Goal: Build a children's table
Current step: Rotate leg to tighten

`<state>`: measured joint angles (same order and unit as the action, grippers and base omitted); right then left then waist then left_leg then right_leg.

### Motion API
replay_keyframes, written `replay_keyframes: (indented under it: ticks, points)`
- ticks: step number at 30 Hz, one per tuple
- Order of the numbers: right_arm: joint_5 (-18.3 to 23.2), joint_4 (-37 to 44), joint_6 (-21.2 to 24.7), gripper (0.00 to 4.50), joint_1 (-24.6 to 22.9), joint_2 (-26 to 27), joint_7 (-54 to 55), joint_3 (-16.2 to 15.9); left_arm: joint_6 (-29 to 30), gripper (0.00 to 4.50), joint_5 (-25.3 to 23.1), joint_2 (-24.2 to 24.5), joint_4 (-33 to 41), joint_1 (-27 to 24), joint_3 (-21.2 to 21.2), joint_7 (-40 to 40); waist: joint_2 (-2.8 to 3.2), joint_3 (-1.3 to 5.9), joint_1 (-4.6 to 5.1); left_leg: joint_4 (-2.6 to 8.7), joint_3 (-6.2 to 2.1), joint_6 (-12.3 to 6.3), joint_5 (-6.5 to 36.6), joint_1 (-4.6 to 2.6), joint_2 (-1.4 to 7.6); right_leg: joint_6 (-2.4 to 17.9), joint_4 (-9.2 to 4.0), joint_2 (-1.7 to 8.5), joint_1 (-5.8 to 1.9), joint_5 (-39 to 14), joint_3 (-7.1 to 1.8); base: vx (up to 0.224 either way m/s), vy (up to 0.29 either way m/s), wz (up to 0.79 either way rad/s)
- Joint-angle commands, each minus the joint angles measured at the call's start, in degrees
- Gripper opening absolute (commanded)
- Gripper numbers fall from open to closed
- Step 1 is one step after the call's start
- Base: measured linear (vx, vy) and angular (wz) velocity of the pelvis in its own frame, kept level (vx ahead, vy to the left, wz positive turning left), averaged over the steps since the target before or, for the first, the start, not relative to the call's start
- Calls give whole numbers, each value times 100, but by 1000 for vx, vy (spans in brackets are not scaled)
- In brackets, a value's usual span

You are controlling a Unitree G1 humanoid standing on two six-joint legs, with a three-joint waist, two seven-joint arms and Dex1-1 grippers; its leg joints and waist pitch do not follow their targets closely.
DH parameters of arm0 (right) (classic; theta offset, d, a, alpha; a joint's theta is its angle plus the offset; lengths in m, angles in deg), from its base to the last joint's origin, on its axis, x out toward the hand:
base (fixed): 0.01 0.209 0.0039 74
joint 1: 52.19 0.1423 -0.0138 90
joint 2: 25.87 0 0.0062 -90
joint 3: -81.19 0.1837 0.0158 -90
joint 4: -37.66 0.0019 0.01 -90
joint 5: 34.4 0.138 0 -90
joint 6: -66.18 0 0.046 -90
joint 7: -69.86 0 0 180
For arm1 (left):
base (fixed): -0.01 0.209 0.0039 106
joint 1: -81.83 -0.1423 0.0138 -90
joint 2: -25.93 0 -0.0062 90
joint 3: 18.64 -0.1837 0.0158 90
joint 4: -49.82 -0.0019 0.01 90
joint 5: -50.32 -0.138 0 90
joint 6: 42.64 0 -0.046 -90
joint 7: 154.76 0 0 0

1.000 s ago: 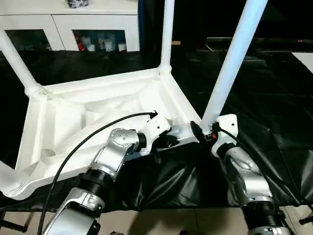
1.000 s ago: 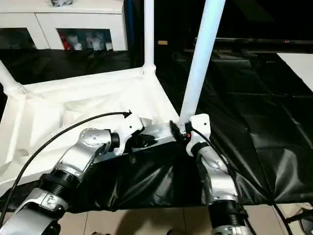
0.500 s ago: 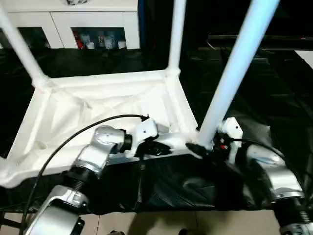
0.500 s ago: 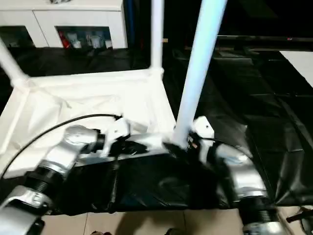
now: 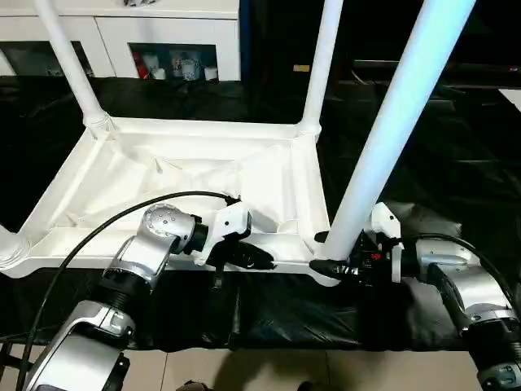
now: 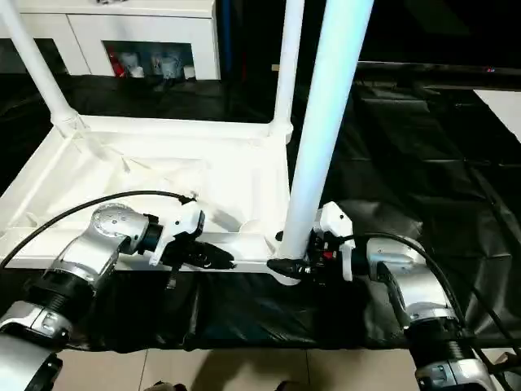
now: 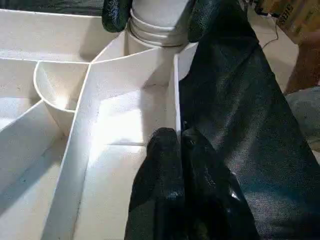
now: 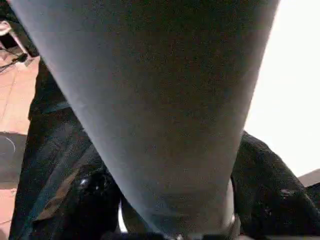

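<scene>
The white tabletop (image 5: pixel 187 171) lies upside down on a black cloth, ribbed underside up. Four legs stand in its corner sockets: the near-right leg (image 5: pixel 391 122), the far-right leg (image 5: pixel 321 65), the far-left leg (image 5: pixel 69 65) and the near-left leg. My left gripper (image 5: pixel 264 261) is shut on the thin near rim (image 7: pixel 176 100), a little left of the near-right corner. My right gripper (image 5: pixel 327 252) reaches in from the right. One black finger (image 8: pixel 95 200) lies on each side of that leg's base (image 7: pixel 157 20), clasping it just above the socket.
The black cloth (image 5: pixel 456 163) covers the floor around the tabletop, with pale tiles (image 5: pixel 269 366) at its near edge. A white glass-door cabinet (image 5: pixel 163 24) stands behind. My left arm's black cable (image 5: pixel 122 216) arcs over the near rim.
The whole view has shifted. My right arm has swung from below the near-right leg round to its right side, and its fingers now clasp the base. The left gripper kept its hold on the rim.
</scene>
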<state>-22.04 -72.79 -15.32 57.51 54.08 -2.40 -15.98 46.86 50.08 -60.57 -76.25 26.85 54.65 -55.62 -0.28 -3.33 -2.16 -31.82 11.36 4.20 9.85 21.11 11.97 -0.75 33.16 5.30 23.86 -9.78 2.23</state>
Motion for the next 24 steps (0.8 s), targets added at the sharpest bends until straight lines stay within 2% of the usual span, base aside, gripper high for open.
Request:
replay_keyframes:
  ticks: [1, 3, 5, 7, 9, 10, 11, 12, 13, 15, 17, 18, 19, 20, 23, 24]
  points:
    - [147, 189, 113, 261, -78, 110, -263, -275, 37, 0, -144, -46, -160, -28, -254, 38, -78, 284, -24, 289, 14, -538, 1179, -30, 113, 1492, -325, 179, -287, -1053, -143, 0, 0, 0]
    - [211, 302, 174, 261, -180, 181, -161, -214, 101, 0, -120, -106, -137, -49, -213, 130, -79, 277, -39, 292, 12, -559, 1155, -33, 123, 1491, -323, 179, -284, -1040, -142, 0, 0, 0]
    - [292, 495, 72, 261, -390, 444, 363, 38, 308, 0, -96, -262, -7, -109, -136, 439, -81, 270, -47, 300, 12, -533, 1173, -31, 129, 1466, -329, 186, -280, -1085, -150, 0, 0, 0]
    - [269, 509, 27, 261, -438, 543, 626, 120, 381, 0, -101, -318, 35, -126, -117, 564, -84, 254, -36, 323, -1, -463, 1369, -36, 120, 1390, -371, 196, -259, -1427, -144, 0, 0, 0]
    - [-38, 423, -86, 261, -543, 752, 1462, 219, 617, 0, -145, -516, 152, -176, -81, 985, -78, 214, 11, 369, -27, -290, 1700, -45, 111, 1183, -444, 203, -225, -2112, -153, 0, 0, 0]
    - [-38, 423, -86, 261, -543, 752, 1462, 219, 617, 0, -145, -516, 152, -176, -81, 985, -83, 213, 23, 373, -38, -244, 1775, -49, 107, 1111, -465, 209, -221, -2288, -151, 0, 0, 0]
    - [-164, 424, -58, 261, -605, 882, 1866, 257, 729, 0, -185, -636, 204, -210, -91, 1205, -66, 204, 37, 388, -51, -177, 1900, -60, 107, 996, -494, 200, -204, -2506, -157, 0, 0, 0]
    - [-265, 458, 119, 261, -699, 1152, 2509, 364, 907, 0, -240, -897, 295, -296, -136, 1552, -72, 193, 57, 399, -58, -137, 2006, -64, 105, 917, -516, 193, -181, -2640, -162, 0, 0, 0]
    - [-287, 482, 203, 260, -728, 1242, 2689, 398, 964, 0, -256, -983, 329, -326, -149, 1652, -51, 180, 62, 410, -67, -110, 2065, -66, 104, 881, -530, 193, -171, -2715, -162, 0, 0, 0]
    - [-374, 439, 303, 259, -713, 1525, 3155, 448, 1038, 0, -299, -1182, 329, -362, -206, 1841, -81, 178, 89, 415, -90, -72, 2213, -63, 83, 735, -550, 184, -165, -3013, -148, 0, 0, 0]
    - [-466, 347, 372, 259, -661, 1809, 3632, 514, 1101, 0, -347, -1355, 314, -380, -255, 2031, -70, 182, 105, 419, -99, -54, 2322, -81, 76, 617, -590, 189, -130, -3213, -154, 0, 0, 0]
    - [-504, 221, 411, 259, -580, 2005, 3975, 558, 1159, 0, -386, -1465, 322, -387, -300, 2153, -35, 152, 119, 427, -116, -18, 2480, -96, 61, 513, -626, 194, -102, -3428, -150, 0, 0, 0]
    - [-589, -42, 381, 259, -408, 2262, 4399, 556, 1200, 0, -475, -1623, 280, -367, -369, 2351, -47, 151, 140, 432, -114, -8, 2567, -103, 57, 479, -641, 181, -88, -3504, -147, 0, 0, 0]
    - [-634, -146, 343, 259, -339, 2360, 4558, 515, 1215, 0, -503, -1670, 278, -363, -401, 2411, -25, 141, 179, 441, -145, 47, 2728, -121, 44, 408, -664, 187, -79, -3717, -117, 0, 0, 0]
    - [-770, -346, 93, 259, -205, 2607, 4841, 411, 1238, 0, -555, -1746, 312, -372, -481, 2444, -3, 154, 261, 459, -180, 56, 2875, -135, 43, 334, -719, 202, -100, -3788, -73, 0, 0, 0]
    - [-807, -372, -121, 328, -152, 2699, 4884, 406, 1278, 0, -552, -1781, 360, -380, -452, 2478, 12, 143, 302, 492, -204, 43, 2947, -99, 44, 330, -718, 190, -126, -3671, -52, 0, 0, 0]
